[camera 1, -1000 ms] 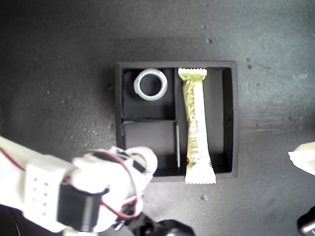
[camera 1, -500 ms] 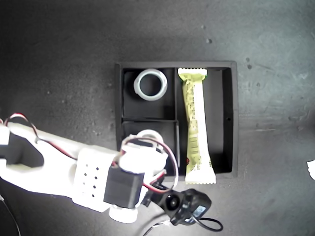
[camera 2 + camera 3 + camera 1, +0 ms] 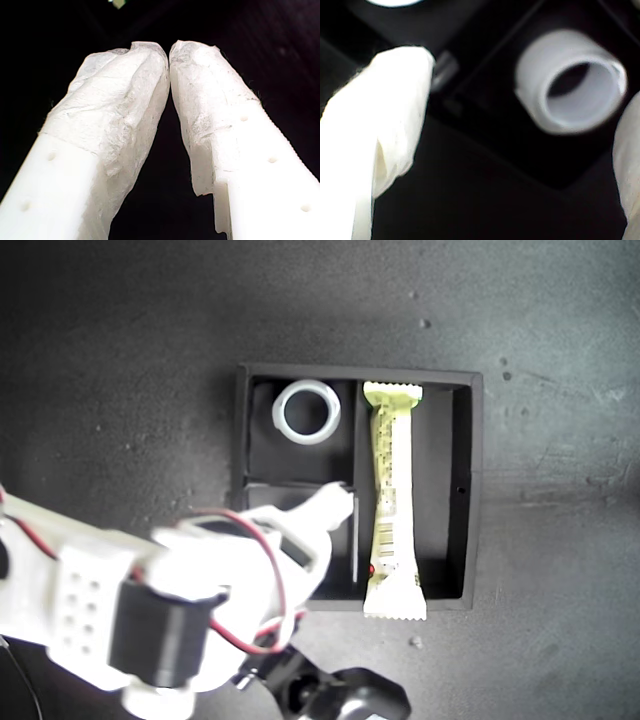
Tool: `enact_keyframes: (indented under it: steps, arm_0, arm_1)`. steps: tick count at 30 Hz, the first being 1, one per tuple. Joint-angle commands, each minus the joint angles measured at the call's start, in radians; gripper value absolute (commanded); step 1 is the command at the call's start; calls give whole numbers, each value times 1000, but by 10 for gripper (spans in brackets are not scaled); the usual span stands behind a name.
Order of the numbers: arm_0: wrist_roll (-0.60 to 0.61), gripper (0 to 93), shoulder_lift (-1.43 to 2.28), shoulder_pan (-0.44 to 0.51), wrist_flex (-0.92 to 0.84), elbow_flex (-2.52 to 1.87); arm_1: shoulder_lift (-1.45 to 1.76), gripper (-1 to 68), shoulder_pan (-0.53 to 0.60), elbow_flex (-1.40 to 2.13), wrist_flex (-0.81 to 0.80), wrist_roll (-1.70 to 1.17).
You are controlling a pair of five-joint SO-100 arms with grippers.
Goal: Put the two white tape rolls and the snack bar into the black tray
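My second gripper (image 3: pixel 335 505) reaches in from the exterior view's lower left over the black tray (image 3: pixel 476 480), its fingers (image 3: pixel 390 125) spread wide and holding nothing. In its wrist view 1 white tape roll (image 3: pixel 572 82) lies loose in a tray compartment between them. The snack bar (image 3: pixel 392 500) lies lengthwise in the long compartment on the exterior view's right, its near end over the wall. Another white tape roll (image 3: pixel 306 412) sits in the far-left compartment. My first gripper (image 3: pixel 169 50) shows only in its wrist view, tips touching, clenched on nothing.
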State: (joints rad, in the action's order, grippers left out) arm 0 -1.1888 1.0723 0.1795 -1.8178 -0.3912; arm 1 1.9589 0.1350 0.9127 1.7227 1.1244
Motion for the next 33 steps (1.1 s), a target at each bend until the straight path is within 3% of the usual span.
enact_keyframes:
  steps: [1, 5, 7, 12, 17, 23, 33]
  arm_0:
    - [6, 256, 327, -46, -20, -176]
    - [-52, 205, 681, -91, -12, -621]
    - [-115, 156, 857, -103, 34, -899]
    - [-244, 17, 1384, -95, 342, -1658]
    - [-298, 1, 1905, -43, 525, -2141]
    - [-279, 1, 2048, -21, 575, -2349]
    - [-258, 1, 2309, -15, 531, -2583]
  arm_1:
    - [71, -1, -66, -120, 77, -5]
    - [365, -1, -176, 161, 74, 48]
    - [597, -2, -202, 440, -26, 94]
    - [1051, -2, -143, 1172, -325, 181]
    - [1293, -3, -95, 1675, -558, 195]
    - [1390, -4, -84, 1997, -635, 219]
    - [1390, -4, -135, 2210, -724, 219]
